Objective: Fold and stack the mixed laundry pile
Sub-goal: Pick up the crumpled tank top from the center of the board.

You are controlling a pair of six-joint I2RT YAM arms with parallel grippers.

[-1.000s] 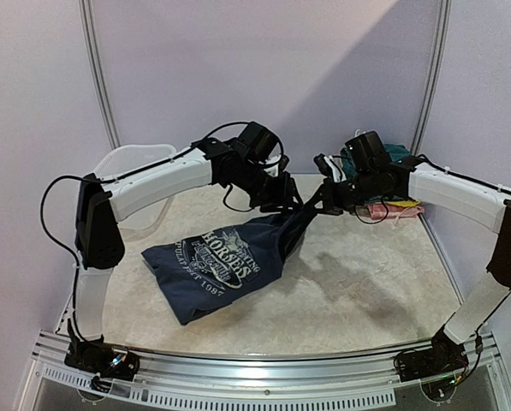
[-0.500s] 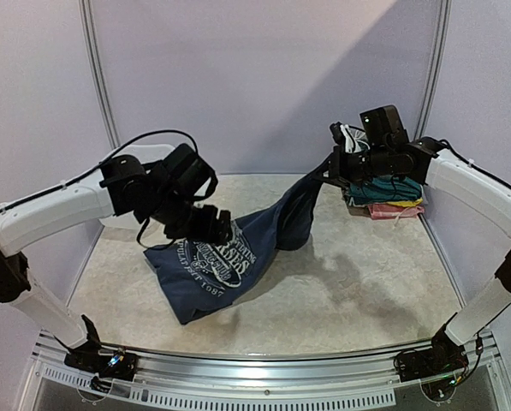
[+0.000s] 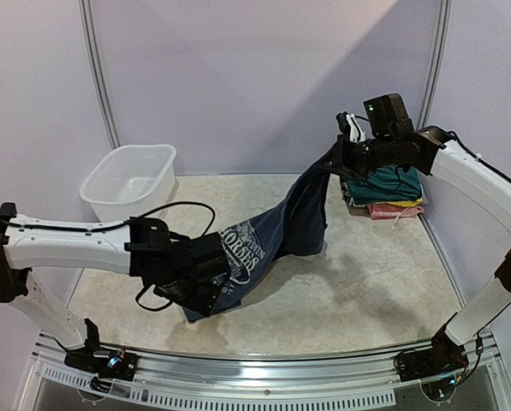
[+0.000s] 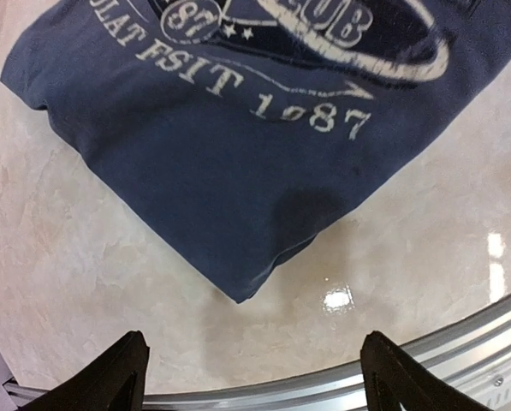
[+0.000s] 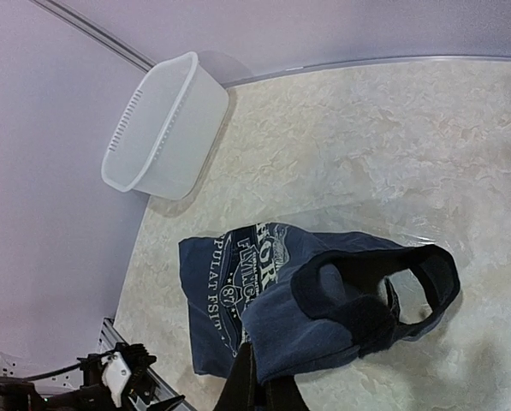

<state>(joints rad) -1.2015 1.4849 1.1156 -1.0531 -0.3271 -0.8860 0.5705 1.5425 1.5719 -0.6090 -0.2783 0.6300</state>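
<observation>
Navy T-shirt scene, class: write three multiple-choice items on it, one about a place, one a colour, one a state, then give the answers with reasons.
1. Where does the white tub stand? A far left B near right C centre
2. What colour is the print on the T-shirt? A red B white C yellow
3. How is the right gripper? A open, empty B shut on the T-shirt C out of view
Answers: 1 A, the top view shows it far back, left. 2 B, white lettering on navy cloth. 3 B, one end hangs from its closed grip.
</observation>
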